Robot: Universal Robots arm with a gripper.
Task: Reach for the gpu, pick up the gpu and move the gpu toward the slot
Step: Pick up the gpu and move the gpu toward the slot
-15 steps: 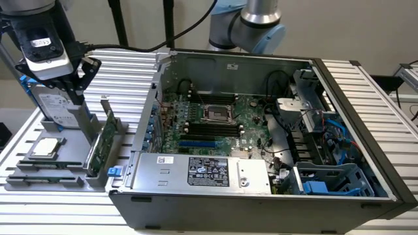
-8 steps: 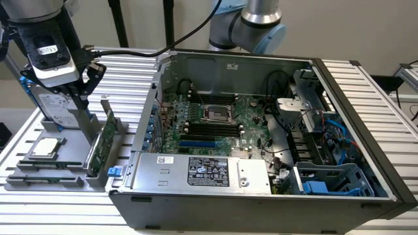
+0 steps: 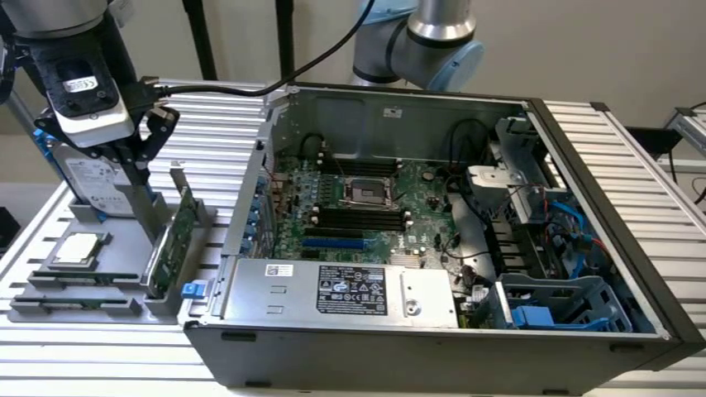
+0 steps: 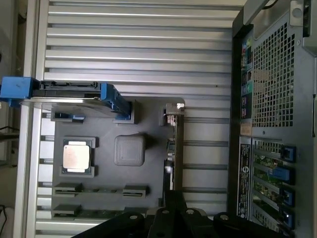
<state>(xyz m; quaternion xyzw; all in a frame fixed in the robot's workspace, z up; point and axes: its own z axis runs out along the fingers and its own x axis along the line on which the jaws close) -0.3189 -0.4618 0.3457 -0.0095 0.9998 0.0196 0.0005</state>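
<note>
The gpu [image 3: 174, 240] is a thin green card standing on edge in a grey holder [image 3: 111, 285] at the exterior view's left. Its silver bracket [image 3: 177, 178] points up. My gripper [image 3: 138, 165] hangs just above and to the left of the bracket, closed, with nothing between its fingers. In the wrist view the gpu [image 4: 173, 153] shows edge-on, its bracket [image 4: 173, 111] at one end, and my gripper [image 4: 174, 198] is close over the card's other end. A blue slot [image 3: 331, 244] lies on the motherboard inside the open computer case [image 3: 617, 331].
A silver hard drive with blue rails [image 3: 78, 186] stands in the holder beside my gripper. A square silver chip [image 3: 78, 248] lies in front of it. The case wall [image 3: 248, 207] rises close to the gpu's right. A ribbed metal table [image 3: 88, 356] carries everything.
</note>
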